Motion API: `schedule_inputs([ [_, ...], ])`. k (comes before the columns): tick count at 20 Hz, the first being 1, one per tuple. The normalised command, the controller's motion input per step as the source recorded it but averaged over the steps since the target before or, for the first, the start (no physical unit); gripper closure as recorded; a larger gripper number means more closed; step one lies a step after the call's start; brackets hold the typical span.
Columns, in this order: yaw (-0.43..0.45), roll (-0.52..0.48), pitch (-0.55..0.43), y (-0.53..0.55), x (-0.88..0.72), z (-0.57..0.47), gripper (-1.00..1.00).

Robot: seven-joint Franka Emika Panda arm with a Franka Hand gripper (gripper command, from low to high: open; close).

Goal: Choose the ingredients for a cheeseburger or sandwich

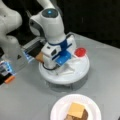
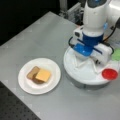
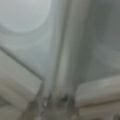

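Sandwich stack (image 2: 38, 75) sits on the white plate (image 2: 25, 86), toward a front view's bottom (image 1: 76, 112) and well apart from the gripper. We note a yellow cheese square (image 2: 43, 75) on top, laid flat and turned only slightly, nearly square-on to the front views. Beneath it shows a dark brown patty (image 1: 83, 115), and a tan toast square (image 2: 33, 72) juts out at the side toward a front view's left. We see no clear long axis; the stack is squat and roughly as wide as it is deep.

Gripper (image 2: 85, 63) is down over the white round tray (image 1: 80, 72), at the tray's middle in both front views. In the wrist view we see only pale tray walls and a divider close up. The fingers are fully parted and hold nothing.

Red disc (image 1: 80, 52) lies at the tray's rim, near the gripper. A green leaf (image 2: 116, 54) shows at a front view's right edge.
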Motion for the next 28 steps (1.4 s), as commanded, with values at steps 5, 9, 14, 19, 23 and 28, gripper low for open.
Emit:
schedule_inputs([
  [5, 0.602, 0.002, 0.059, 0.02, -0.01, 0.01, -1.00],
  [9, 0.543, -0.026, 0.132, 0.04, 0.08, 0.06, -1.00],
  [14, 0.713, -0.097, 0.200, -0.03, 0.17, 0.10, -1.00],
  [19, 0.838, -0.119, 0.253, -0.12, 0.34, 0.19, -1.00],
  [23, 0.761, -0.125, 0.278, -0.07, 0.41, 0.26, -1.00],
  [28, 0.669, -0.082, 0.269, 0.07, 0.42, 0.22, -1.00],
])
